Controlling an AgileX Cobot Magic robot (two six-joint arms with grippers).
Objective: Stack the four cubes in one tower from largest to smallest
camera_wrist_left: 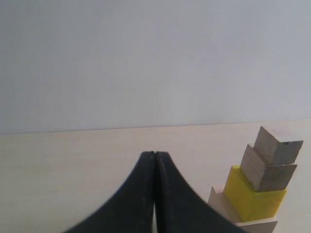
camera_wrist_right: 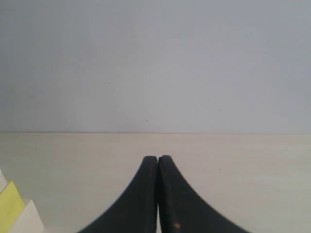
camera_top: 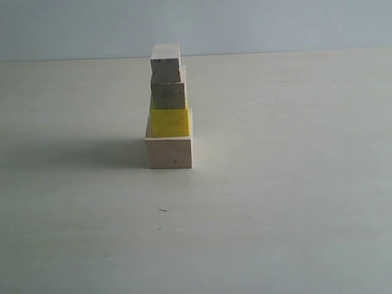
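The four cubes stand as one tower on the table. A large pale wooden cube is at the bottom, a bright yellow cube rests on it, a smaller wooden cube comes above that, and the smallest wooden cube is on top. In the left wrist view the tower shows with the yellow cube under both small cubes, off to the side of my left gripper, which is shut and empty. My right gripper is shut and empty too, with only an edge of the tower in its view. Neither gripper appears in the exterior view.
The pale table stretches around the tower to a plain light wall at the back. A tiny dark speck lies in front of the tower.
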